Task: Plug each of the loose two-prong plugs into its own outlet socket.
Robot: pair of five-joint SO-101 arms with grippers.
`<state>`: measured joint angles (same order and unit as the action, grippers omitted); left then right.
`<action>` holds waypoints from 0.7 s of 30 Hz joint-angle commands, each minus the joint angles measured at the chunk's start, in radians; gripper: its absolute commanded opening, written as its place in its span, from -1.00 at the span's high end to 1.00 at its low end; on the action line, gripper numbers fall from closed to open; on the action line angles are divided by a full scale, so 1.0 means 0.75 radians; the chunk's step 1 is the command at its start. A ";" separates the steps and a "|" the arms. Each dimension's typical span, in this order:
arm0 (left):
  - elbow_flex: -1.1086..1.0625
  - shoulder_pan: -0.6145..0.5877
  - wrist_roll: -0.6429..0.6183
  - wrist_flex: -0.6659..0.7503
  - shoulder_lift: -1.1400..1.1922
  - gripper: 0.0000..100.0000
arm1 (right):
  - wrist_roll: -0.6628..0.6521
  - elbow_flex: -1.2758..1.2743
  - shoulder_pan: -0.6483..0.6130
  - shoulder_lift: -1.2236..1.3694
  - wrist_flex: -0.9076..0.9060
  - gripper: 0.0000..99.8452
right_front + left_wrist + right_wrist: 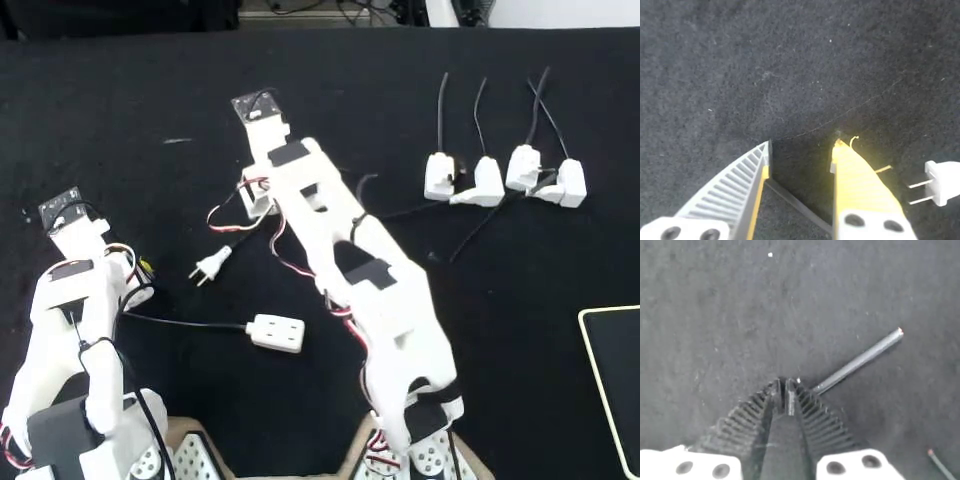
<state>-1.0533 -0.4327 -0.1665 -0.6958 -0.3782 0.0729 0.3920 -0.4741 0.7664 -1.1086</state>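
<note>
Right now the left arm (70, 300) sits near the left edge of the black surface (120, 90). The left fingers (860, 185) stand wide apart, with a thin dark cord across the gap between them. A loose white plug (210, 265) lies just beside them, towards the middle of the surface, its two bare prongs pointing at those fingers. Its black cord (240, 235) runs off under the right arm (350, 260). Nearer the front edge lies a white outlet block (276, 332), apart from the plug, and its own thin cord (180, 322) leads back towards the left arm. The right arm stretches from the front edge up towards the middle. The right fingers (820, 420) are drawn nearly together, with only a slit between the tips, and I cannot tell whether they pinch anything. A short grey wire end (860, 359) lies on the surface just past those tips. Towards the far right corner four small white blocks (500, 178) sit in a row, close together, each with a thin black wire pointing to the far edge. At the right edge rests a flat dark pad (612, 375) with a pale rim.
</note>
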 commanded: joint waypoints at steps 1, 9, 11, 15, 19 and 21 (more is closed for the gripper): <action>0.030 0.011 -0.012 0.002 -0.020 0.59 | -0.029 0.075 -0.010 0.038 -0.229 0.96; 0.030 0.011 -0.012 0.002 -0.020 0.59 | -0.360 0.212 0.041 0.050 -0.704 0.96; 0.030 0.011 -0.012 0.002 -0.020 0.59 | -0.362 0.210 0.082 0.044 -0.722 0.96; 0.030 0.011 -0.012 0.002 -0.020 0.59 | -0.409 0.146 0.139 -0.021 -0.706 0.96; 0.030 0.011 -0.012 0.002 -0.020 0.59 | -0.483 -0.054 0.149 -0.195 -0.634 0.98; 0.030 0.011 -0.012 0.002 -0.020 0.59 | -0.483 -0.230 0.143 -0.332 -0.563 0.98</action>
<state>-1.0533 -0.4327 -0.1665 -0.6958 -0.3782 -0.2723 0.3521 -0.3836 0.6989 -1.5919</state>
